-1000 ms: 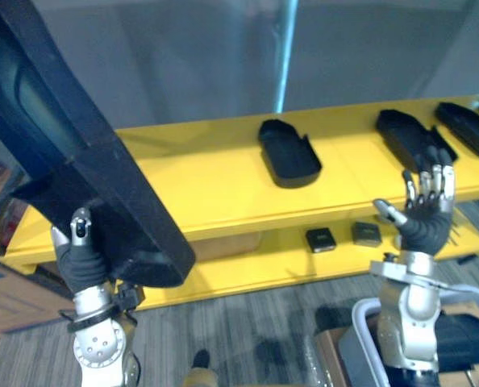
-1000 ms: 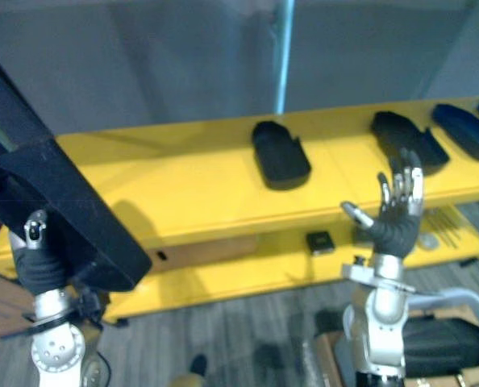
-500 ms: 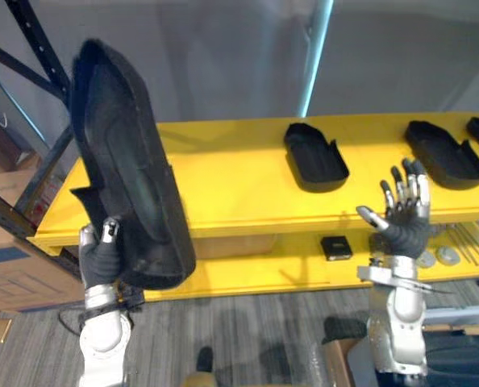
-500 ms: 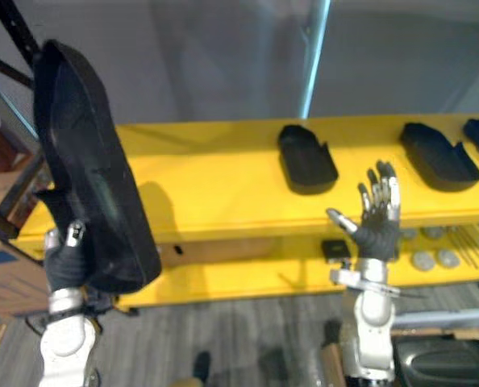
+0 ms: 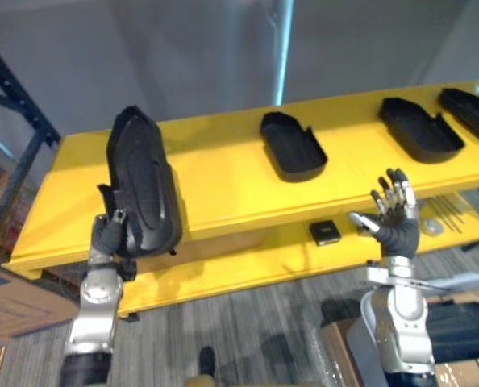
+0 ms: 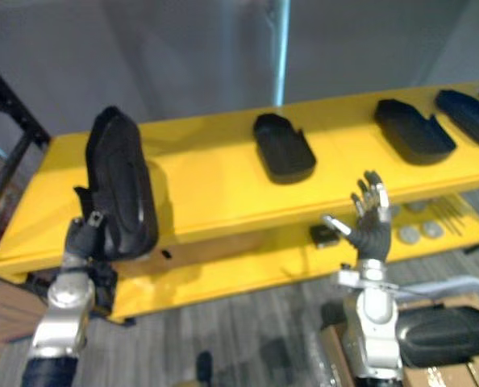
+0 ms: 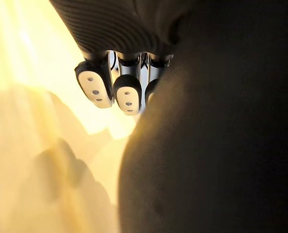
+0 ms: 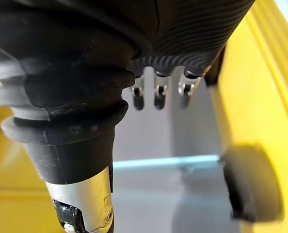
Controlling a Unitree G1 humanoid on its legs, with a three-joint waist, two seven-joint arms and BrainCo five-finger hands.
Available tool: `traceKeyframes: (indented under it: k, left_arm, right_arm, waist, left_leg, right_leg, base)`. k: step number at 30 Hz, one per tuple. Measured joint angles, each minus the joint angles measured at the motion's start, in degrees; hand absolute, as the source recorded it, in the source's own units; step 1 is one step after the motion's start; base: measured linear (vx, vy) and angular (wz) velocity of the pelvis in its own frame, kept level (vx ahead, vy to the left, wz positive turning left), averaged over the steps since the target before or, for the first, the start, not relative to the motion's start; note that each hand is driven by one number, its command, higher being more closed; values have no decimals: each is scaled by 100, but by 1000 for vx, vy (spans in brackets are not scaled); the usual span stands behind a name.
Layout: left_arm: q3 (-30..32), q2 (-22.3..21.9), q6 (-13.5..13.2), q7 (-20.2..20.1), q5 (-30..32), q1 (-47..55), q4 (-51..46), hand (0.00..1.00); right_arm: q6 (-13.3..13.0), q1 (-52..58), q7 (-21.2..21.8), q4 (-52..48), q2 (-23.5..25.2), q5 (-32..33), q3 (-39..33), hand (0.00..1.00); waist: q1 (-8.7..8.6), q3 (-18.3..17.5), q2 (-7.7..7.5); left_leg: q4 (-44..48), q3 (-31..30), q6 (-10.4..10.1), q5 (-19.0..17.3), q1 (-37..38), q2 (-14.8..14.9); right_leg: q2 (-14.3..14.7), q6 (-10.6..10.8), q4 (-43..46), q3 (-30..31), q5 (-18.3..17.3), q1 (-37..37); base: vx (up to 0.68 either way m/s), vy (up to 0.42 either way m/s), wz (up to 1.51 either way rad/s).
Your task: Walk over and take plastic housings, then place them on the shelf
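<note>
My left hand [image 5: 109, 235] is shut on the lower end of a long black plastic housing [image 5: 141, 189], which stands nearly upright over the left part of the yellow shelf [image 5: 215, 185]. In the left wrist view the fingers [image 7: 127, 94] lie against the dark housing [image 7: 221, 145]. Four more black housings [image 5: 292, 145], [image 5: 417, 127], [image 5: 469, 105] lie flat on the shelf's top, further to the right. My right hand [image 5: 394, 226] is raised in front of the shelf's front edge, open and empty, its fingers [image 8: 156, 94] straight.
The lower shelf level carries a small black box [image 5: 326, 232] and round metal discs [image 6: 409, 234]. A dark rack post [image 5: 14, 97] rises at the left. A cardboard box [image 5: 14, 310] sits on the floor at lower left.
The view has shifted. The held housing has gone from high and close to me down and forward over the shelf's left part. My right hand stays open, a little lower.
</note>
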Motion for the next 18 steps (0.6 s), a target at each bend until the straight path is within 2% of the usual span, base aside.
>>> traceKeyframes:
  k: [3,5,7,10,12,13,16,18]
  left_arm:
    - [-5,268,103,32,-212,-578,386,100]
    - [-10,375,217,73,-232,-956,577,100]
    - [-12,564,447,160,-230,-1382,782,100]
    - [-17,729,713,161,-218,-1721,1026,100]
    - [-30,790,1033,140,-154,-1944,1230,100]
    - [-40,827,1106,139,-145,-1978,1281,100]
    - [-213,981,1536,101,80,-2209,1548,100]
    - [-221,991,1719,96,156,-2397,1686,100]
  right_arm:
    - [65,145,25,-15,-31,158,12,0]
    - [79,289,49,-23,-32,232,51,0]
    - [78,404,109,-30,-28,282,255,0]
    - [74,439,110,-96,-19,282,451,0]
    - [72,456,78,-185,-10,287,543,0]
    - [72,464,58,-236,-9,294,559,0]
    - [68,494,-127,-366,-8,375,595,0]
    - [72,540,-206,-414,-8,428,658,0]
  waist:
    - [-133,158,41]
    - [-152,224,50]
    - [-276,351,24]
    - [-322,387,2]
    - [-352,411,-21]
    - [-358,416,-21]
    - [-410,594,-11]
    - [-419,727,-17]
  left_leg:
    - [-1,160,35,-26,2,48]
    - [-1,259,37,-26,-20,62]
    - [0,304,21,-15,-8,52]
    - [5,369,17,-8,-55,55]
    - [27,455,9,5,-80,58]
    - [28,477,13,12,-92,61]
    - [29,488,0,20,-90,94]
    - [29,503,-18,32,-88,135]
  right_leg:
    - [23,13,71,141,8,-118]
    - [35,41,79,266,45,-214]
    - [28,54,71,322,64,-226]
    - [34,68,61,403,83,-308]
    - [33,67,57,426,84,-357]
    - [35,66,57,434,84,-380]
    - [69,46,58,456,98,-397]
    - [116,17,57,479,117,-414]
  base:
    - [-49,0,-24]
    - [-33,3,-27]
    - [5,6,-10]
    - [17,-2,-9]
    - [36,-10,-4]
    - [26,-13,-6]
    - [6,-19,-4]
    - [-25,-22,-11]
